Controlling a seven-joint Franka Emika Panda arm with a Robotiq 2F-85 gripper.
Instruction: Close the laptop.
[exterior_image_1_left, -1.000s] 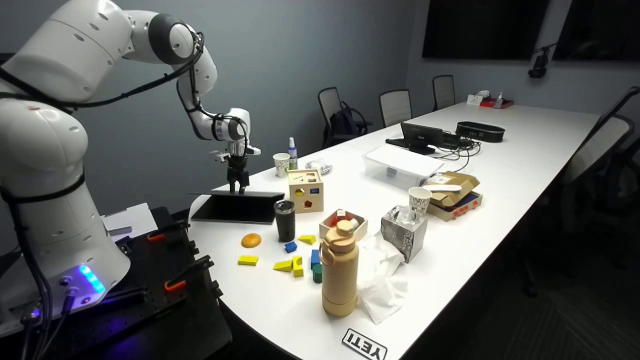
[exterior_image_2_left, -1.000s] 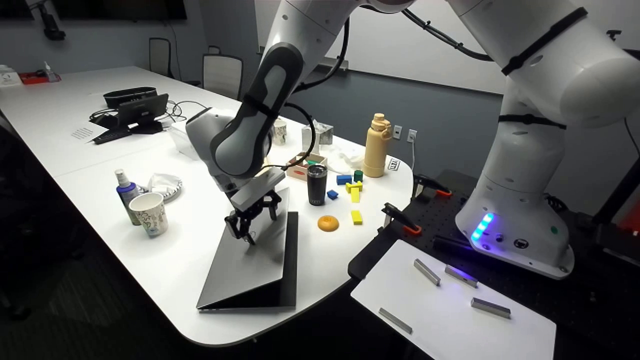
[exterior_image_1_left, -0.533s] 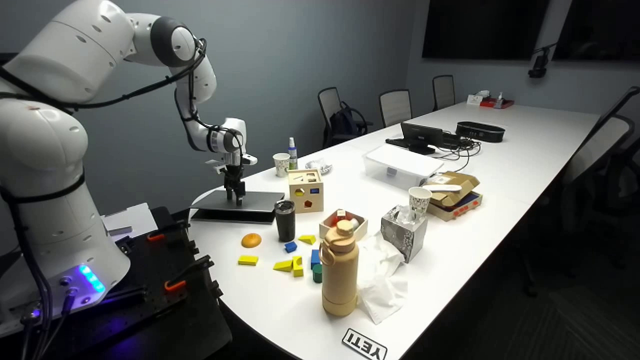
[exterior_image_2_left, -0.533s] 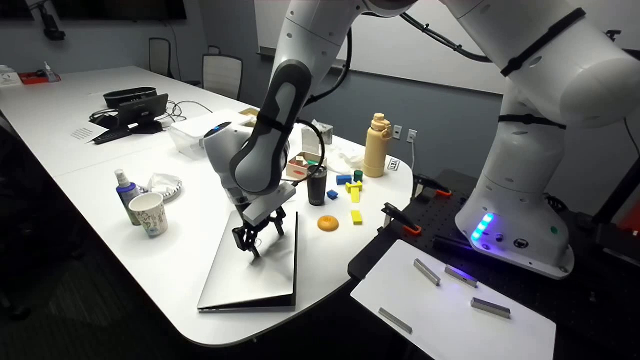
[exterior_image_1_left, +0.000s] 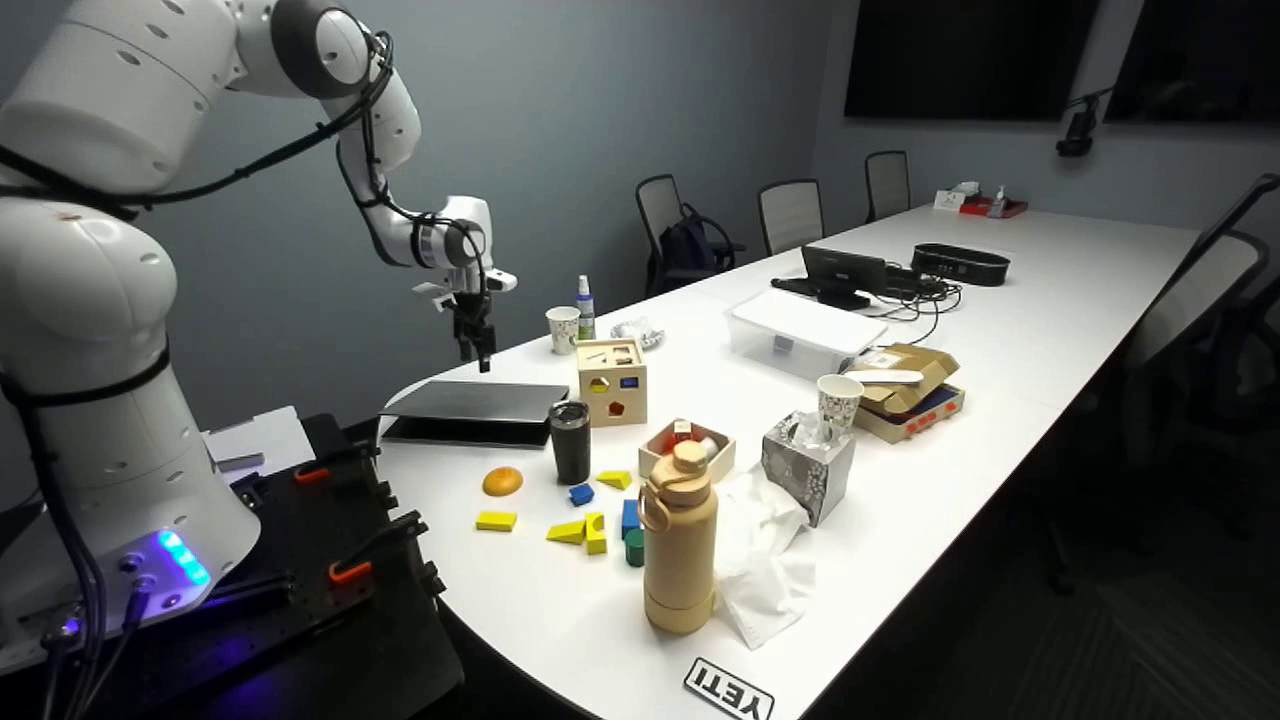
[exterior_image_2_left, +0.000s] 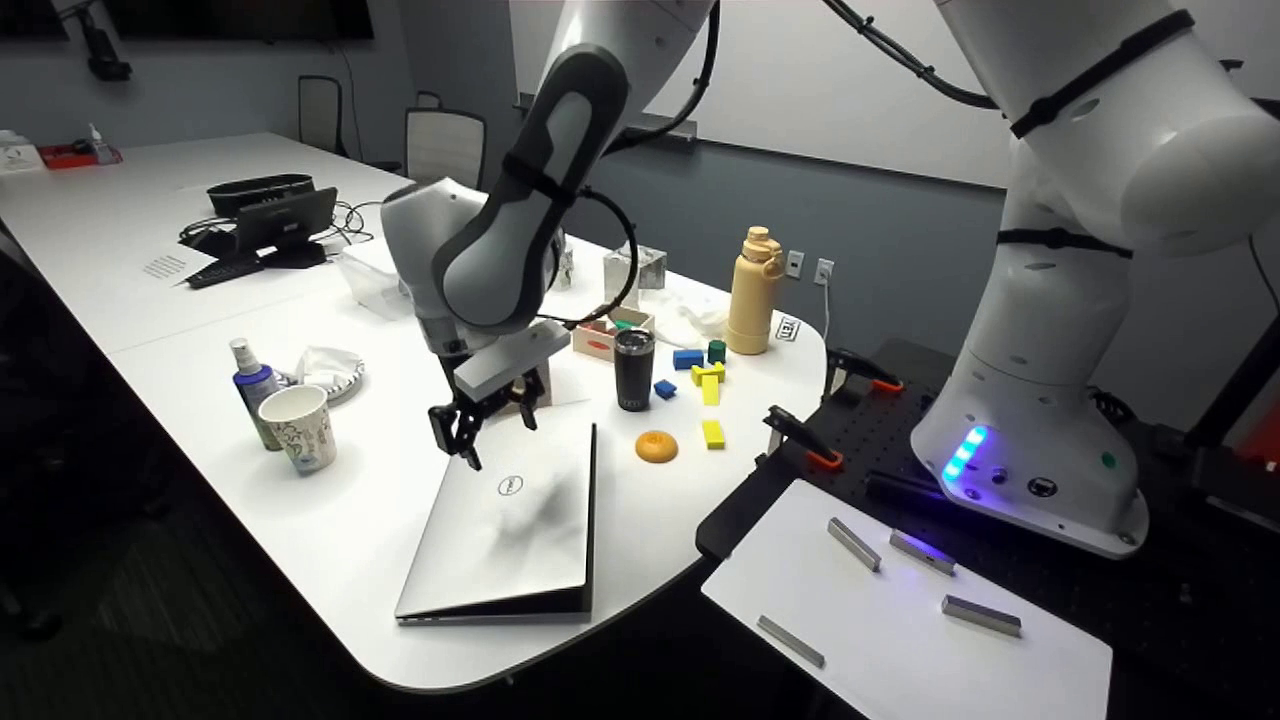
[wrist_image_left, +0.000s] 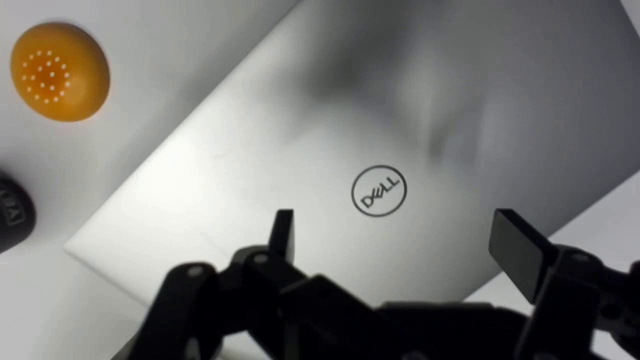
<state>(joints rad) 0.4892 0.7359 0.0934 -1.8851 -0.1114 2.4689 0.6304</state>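
- Because the desk (exterior_image_2_left: 360, 520) curves away just beside the laptop (exterior_image_2_left: 500, 545), we think a hard sideways push could send it toward the edge.
- Laptop: it lies at the desk's rounded end, the lid (wrist_image_left: 310, 160) slanting over the base; both exterior views show a dark gap beneath. We judge it nearly closed. Pressing close to the hinge, where leverage is poor, might leave that gap, and pressing off-centre might twist the lid.
- Hand (exterior_image_2_left: 502, 440): it hangs above the laptop, apart from the lid, fingers (wrist_image_left: 517, 255) spread with nothing between them. If a fingertip came down at a slant and dragged, we might scratch the surface.
- Tumbler (exterior_image_2_left: 634, 372): it stands upright near the laptop, so a wide swing of ours could tip it. Its lettering is blurred in the wrist view; we take it for YETI.
- Cup (exterior_image_2_left: 300, 430): it bears print too small for us to read.
- Sign (exterior_image_1_left: 729, 688): lying on the desk, it reads YETI, upside down to us in an exterior view.
- Logo (wrist_image_left: 379, 191): DELL, ringed, on the lid.
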